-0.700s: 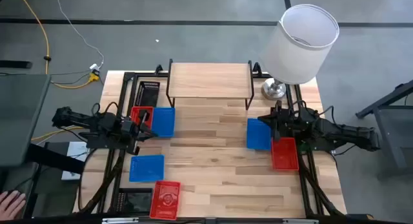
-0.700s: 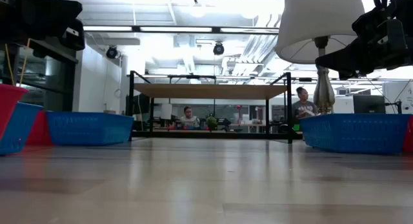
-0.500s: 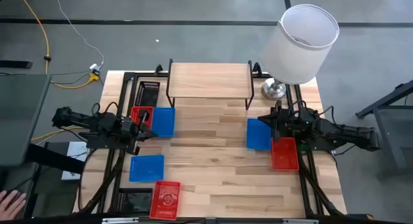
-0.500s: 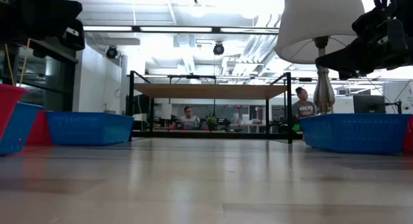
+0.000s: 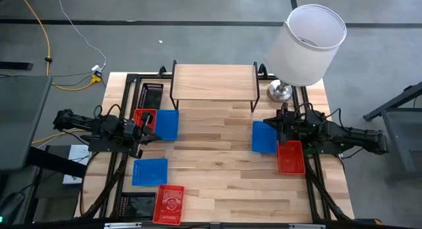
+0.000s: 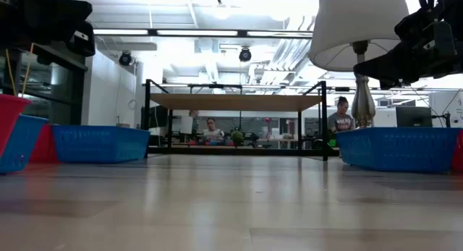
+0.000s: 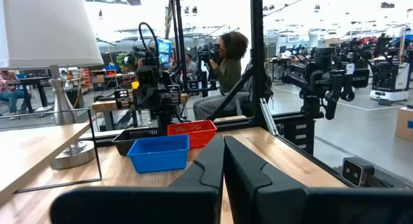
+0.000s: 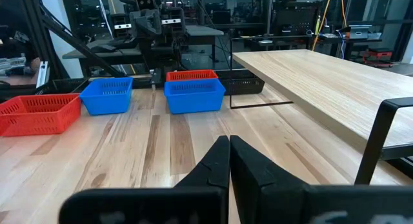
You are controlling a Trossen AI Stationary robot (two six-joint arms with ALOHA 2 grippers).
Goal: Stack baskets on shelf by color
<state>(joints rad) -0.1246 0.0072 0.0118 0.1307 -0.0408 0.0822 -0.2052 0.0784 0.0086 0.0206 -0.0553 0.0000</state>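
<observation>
The shelf [image 5: 214, 82] stands on its black legs at the table's far middle, its wood top bare. On the left lie a red basket [image 5: 144, 118], a blue basket [image 5: 167, 124], a second blue one [image 5: 150, 171], a red one [image 5: 169, 204] at the near edge, and a black one [image 5: 152, 95] beside the shelf. On the right sit a blue basket [image 5: 264, 136] and a red one [image 5: 291, 156]. My left gripper [image 7: 224, 166] hovers shut above the left red and blue baskets. My right gripper [image 8: 229, 162] hovers shut over the right blue basket.
A lamp with a white shade [image 5: 315, 44] stands on its metal base [image 5: 280, 92] at the far right corner, next to the shelf. Another black basket [image 5: 135, 204] sits at the near left edge. Bare wood [image 5: 211, 150] runs between the two groups of baskets. People sit in the room beyond.
Both arms have kept still. A person's hand that showed off the table's near left corner has drawn out of the high view.
</observation>
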